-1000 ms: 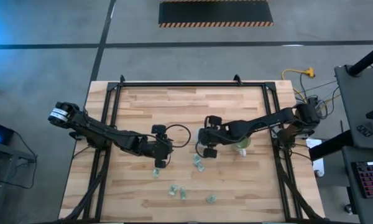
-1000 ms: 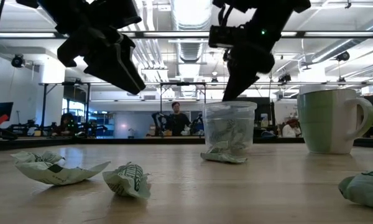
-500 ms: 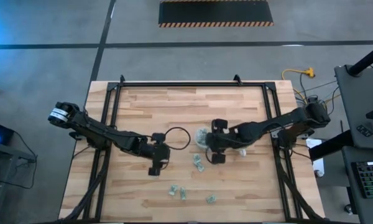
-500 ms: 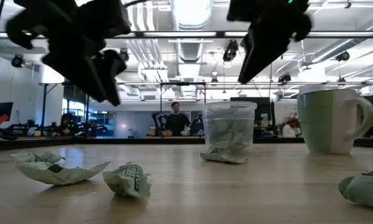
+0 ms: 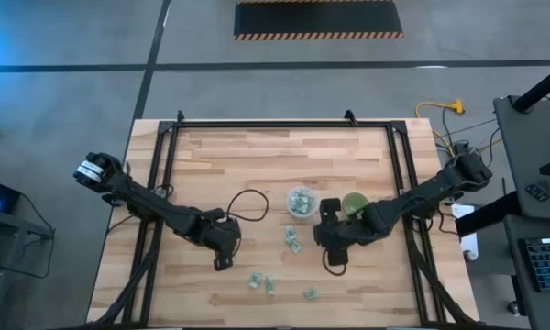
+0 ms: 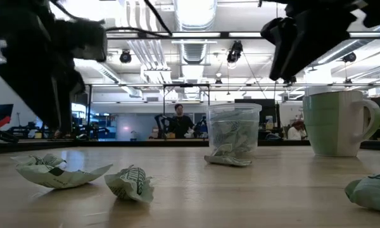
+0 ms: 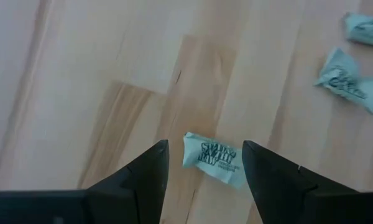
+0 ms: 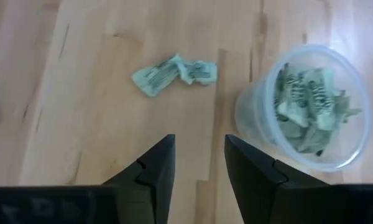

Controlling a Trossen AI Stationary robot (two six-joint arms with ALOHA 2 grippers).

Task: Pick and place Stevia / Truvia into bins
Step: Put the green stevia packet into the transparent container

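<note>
Above a sachet (image 7: 213, 158), left fingers (image 7: 143, 177) spread; right fingers (image 8: 154, 169) open beside clear cup (image 8: 308, 116).

both arms are showing as dark, near-black jointed links built from slim tubular segments. the left arm (image 5: 156, 206) is carrying a pale silver-white ring at its outer joint, and a thin black cable is looping out from it in an arc near the wrist. the right arm (image 5: 412, 197) is showing the same matte black finish along its links. the left gripper (image 7: 202, 177) is showing two flat, dark grey fingers with angled, chamfered inner edges. the right gripper (image 8: 199, 168) is showing matching dark fingers with blunt, faceted tips.
</note>
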